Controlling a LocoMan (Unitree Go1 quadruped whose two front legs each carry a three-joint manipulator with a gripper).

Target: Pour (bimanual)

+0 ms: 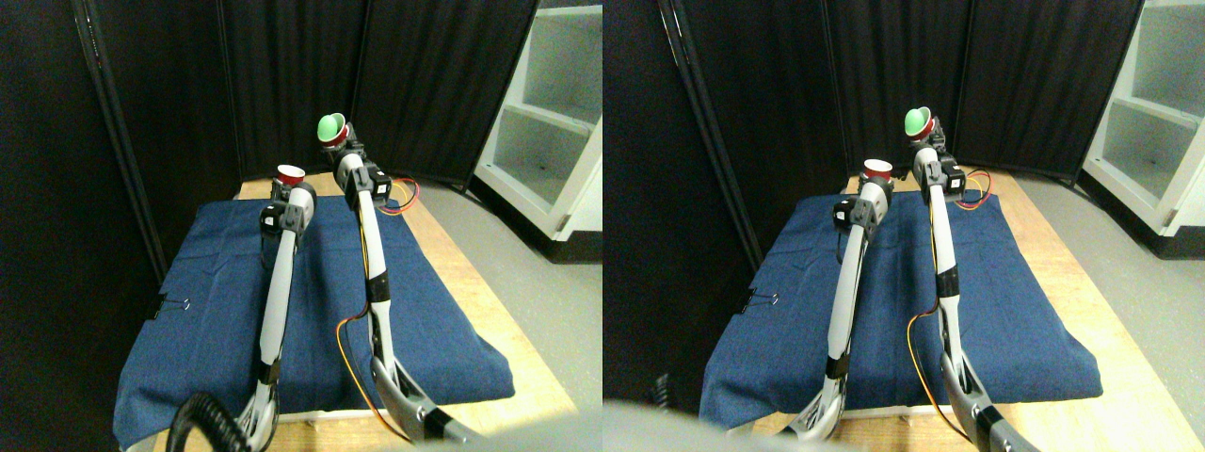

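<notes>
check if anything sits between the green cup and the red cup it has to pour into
Nothing visible does. The green cup, raised and tilted at the right manipulator's end, sits above and to the right of the red cup at the left manipulator's end. Only open air and the dark curtain behind show between them.

A red cup [290,173] with a white inside stands upright above the far end of the desk; beside it, higher, a green-lined cup [331,127] is tipped sideways.
</notes>
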